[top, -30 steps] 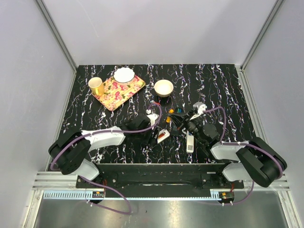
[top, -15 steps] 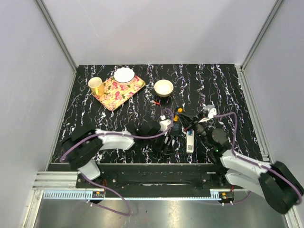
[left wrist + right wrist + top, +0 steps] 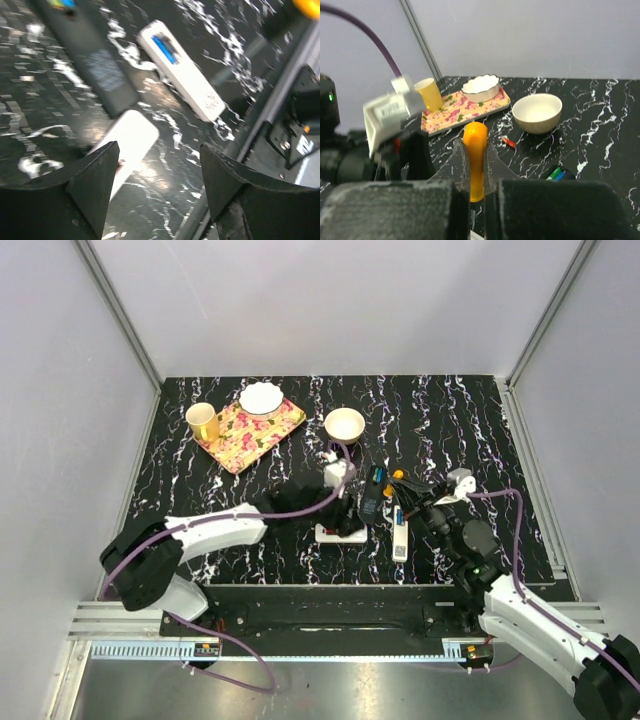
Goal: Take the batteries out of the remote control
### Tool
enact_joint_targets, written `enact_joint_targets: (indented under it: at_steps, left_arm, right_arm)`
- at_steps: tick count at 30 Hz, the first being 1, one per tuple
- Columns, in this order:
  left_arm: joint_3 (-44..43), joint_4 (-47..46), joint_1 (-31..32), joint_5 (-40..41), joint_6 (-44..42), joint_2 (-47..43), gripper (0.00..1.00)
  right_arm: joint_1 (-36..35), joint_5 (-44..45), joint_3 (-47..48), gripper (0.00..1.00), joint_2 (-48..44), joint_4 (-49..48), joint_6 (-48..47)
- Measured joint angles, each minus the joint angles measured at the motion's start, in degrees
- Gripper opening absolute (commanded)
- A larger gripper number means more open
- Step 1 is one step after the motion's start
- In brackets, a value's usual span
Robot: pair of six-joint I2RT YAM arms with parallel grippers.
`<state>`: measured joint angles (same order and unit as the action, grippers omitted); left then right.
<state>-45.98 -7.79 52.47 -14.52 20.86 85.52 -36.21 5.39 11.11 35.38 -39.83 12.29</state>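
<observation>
The black remote control (image 3: 371,495) lies open at mid table, with green and blue batteries (image 3: 555,174) in its compartment. My right gripper (image 3: 475,152) is shut on an orange-handled screwdriver (image 3: 475,134), held upright above the table just right of that remote (image 3: 398,476). A red battery (image 3: 509,142) lies loose near the cream bowl. My left gripper (image 3: 160,190) stands open, low over the table, with nothing between its fingers; a white flat piece (image 3: 129,142) lies just beside its left finger. In the top view it (image 3: 343,522) is left of the black remote.
A white remote (image 3: 400,536) lies right of the black one. A cream bowl (image 3: 345,424) stands behind them. At the back left, a flowered tray (image 3: 285,426) holds a white dish (image 3: 262,398), with a yellow cup (image 3: 202,421) at its corner. The table's front rail (image 3: 280,95) is close.
My right gripper has drawn back to the right and upward, carrying the orange-handled screwdriver away from the black remote. The left arm has shifted right and forward, over the white piece.
</observation>
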Motion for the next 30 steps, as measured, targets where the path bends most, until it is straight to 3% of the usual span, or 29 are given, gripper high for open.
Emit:
enact_joint_targets:
  at_steps: [7,11,16,24,30]
  left_arm:
    - [0.0,5.0,-9.2,0.3,-2.1,1.2,0.54]
    - [-0.3,8.3,-9.1,0.4,-3.0,7.7,0.50]
    - [-0.2,9.2,-9.5,-0.2,-2.7,8.5,0.50]
    - [7.6,3.7,-9.4,-3.3,1.7,3.8,0.49]
    - [11.0,1.6,-3.6,-4.6,7.3,1.5,0.49]
  right_arm:
    - [0.0,-1.0,0.0,0.00,5.9,0.0,1.4]
    - [0.0,-2.5,0.0,0.00,8.4,-1.4,3.0]
    - [0.0,-3.6,0.0,0.00,10.7,-2.9,4.5]
    - [0.0,-6.9,0.0,0.00,16.5,-6.4,8.3]
    - [-0.1,-8.0,0.0,0.00,17.4,-8.3,10.6]
